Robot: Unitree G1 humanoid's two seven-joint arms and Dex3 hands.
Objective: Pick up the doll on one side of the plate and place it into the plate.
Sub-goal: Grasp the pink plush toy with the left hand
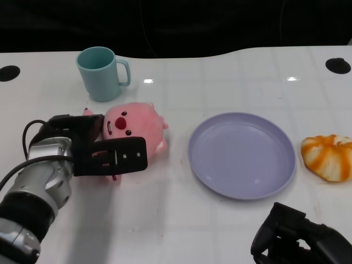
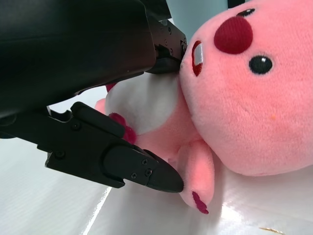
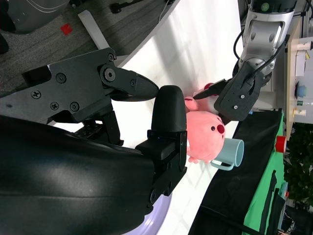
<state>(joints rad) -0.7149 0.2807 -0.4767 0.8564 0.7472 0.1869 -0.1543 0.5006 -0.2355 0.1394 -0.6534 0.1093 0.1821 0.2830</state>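
Note:
The pink doll point(image 1: 137, 126) lies on the white table just left of the lavender plate point(image 1: 242, 154), and fills the left wrist view point(image 2: 244, 98). My left hand point(image 1: 93, 151) is at its left side and open around it: one finger lies across its front, another reaches behind it. Close up, the far finger point(image 2: 166, 54) presses the doll's cheek and the near finger point(image 2: 132, 166) lies against its belly. The doll still rests on the table. My right hand point(image 1: 300, 236) is held above the table's near right, fingers together, holding nothing. The plate holds nothing.
A light blue mug point(image 1: 102, 71) stands behind the doll, close to my left hand. An orange and white soft toy point(image 1: 328, 157) lies right of the plate. The right wrist view shows the doll point(image 3: 205, 137), mug point(image 3: 230, 152) and left hand point(image 3: 239, 93) across the table.

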